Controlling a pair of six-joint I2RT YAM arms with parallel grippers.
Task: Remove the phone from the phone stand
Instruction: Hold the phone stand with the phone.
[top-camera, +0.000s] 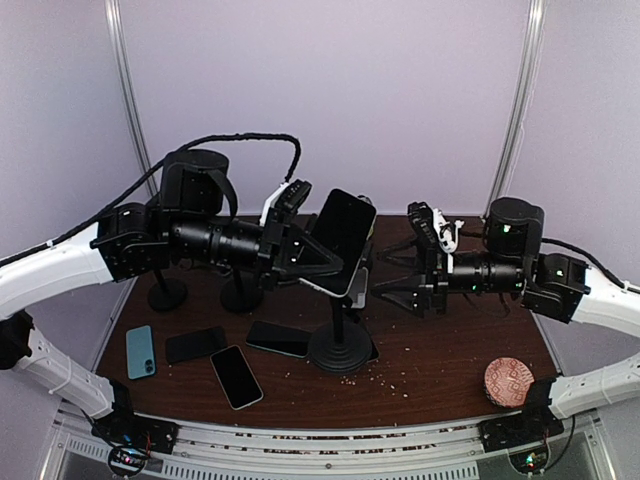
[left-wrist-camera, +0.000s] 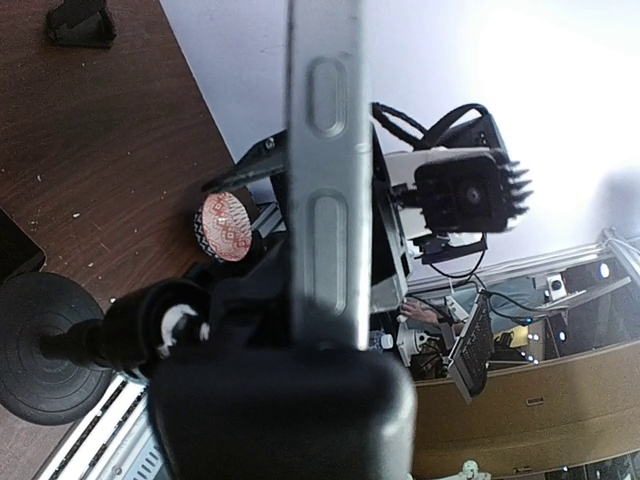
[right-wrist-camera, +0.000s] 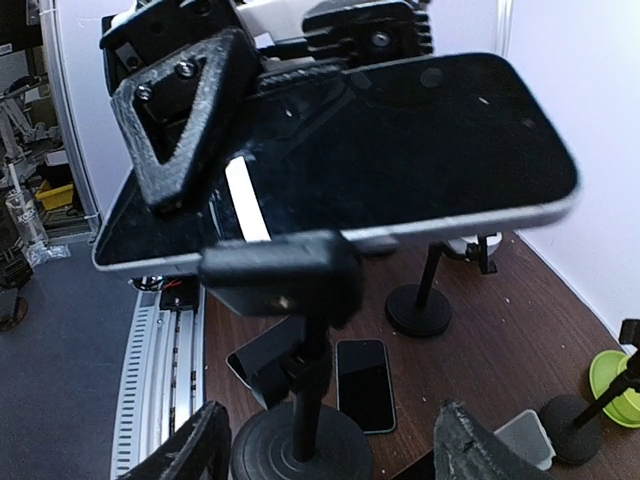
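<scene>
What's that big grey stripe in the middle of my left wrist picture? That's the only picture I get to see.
Observer: It's the phone, seen edge-on. From above, the left pincer is shut on it.
Operator: Is it out of the stand yet?
Observer: It doesn't look like it. In the right wrist view, the phone stand's clamp sits against the phone's lower edge.
Operator: What's the other arm doing?
Observer: The right pincer is open on the other side of the phone, facing it and holding nothing.
</scene>
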